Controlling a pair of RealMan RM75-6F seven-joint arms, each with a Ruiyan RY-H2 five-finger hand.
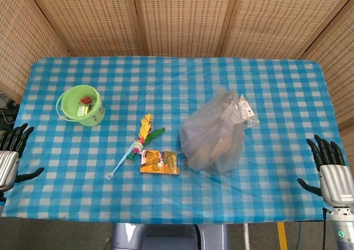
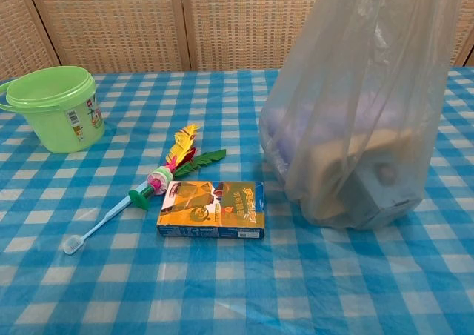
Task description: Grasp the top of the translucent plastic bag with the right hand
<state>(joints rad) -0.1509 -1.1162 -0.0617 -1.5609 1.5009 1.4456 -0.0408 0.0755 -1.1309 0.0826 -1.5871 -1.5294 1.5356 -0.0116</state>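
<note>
Bag [image 1: 213,135] stands upright mid-table, top bunched, ready for you to grasp. Your right hand [image 1: 333,175] waits at table edge, fingers spread, holding nothing; left hand [image 1: 10,156] likewise.

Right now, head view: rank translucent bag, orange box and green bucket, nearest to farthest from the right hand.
Measured from the right hand, at the table's right edge:
1. Translucent plastic bag, right of centre, standing upright.
2. Orange box, lying flat near the centre, just left of the bag.
3. Green bucket, far left, across the table.
</note>
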